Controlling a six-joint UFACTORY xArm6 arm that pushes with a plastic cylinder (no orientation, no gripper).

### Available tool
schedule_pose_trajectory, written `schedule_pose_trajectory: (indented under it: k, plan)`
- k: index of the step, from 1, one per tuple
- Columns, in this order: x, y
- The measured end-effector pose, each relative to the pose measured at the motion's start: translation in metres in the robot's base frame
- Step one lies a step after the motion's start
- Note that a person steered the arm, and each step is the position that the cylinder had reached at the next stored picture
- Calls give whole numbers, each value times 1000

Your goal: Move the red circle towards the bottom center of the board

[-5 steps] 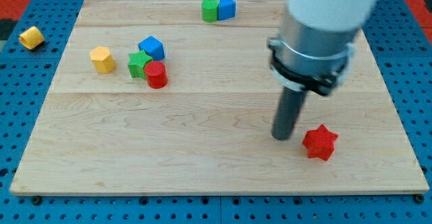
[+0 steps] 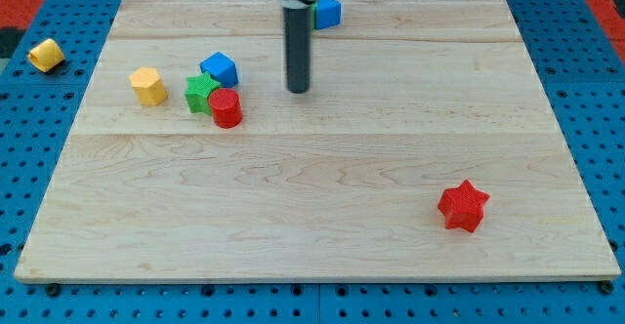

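The red circle is a short, upright cylinder with a ribbed side and a flat round top. It stands on the counter in the view's upper left part, touching the green star at its left and just below the blue block.
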State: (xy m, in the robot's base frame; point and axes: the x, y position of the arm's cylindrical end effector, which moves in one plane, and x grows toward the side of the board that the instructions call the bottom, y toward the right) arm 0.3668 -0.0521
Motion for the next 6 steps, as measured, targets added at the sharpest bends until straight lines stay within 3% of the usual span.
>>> schedule_pose_trajectory:
  k: [2,3,5,6]
  plan:
    - [46,-104]
    - [94,-91]
    - [108,32]
    - [161,11]
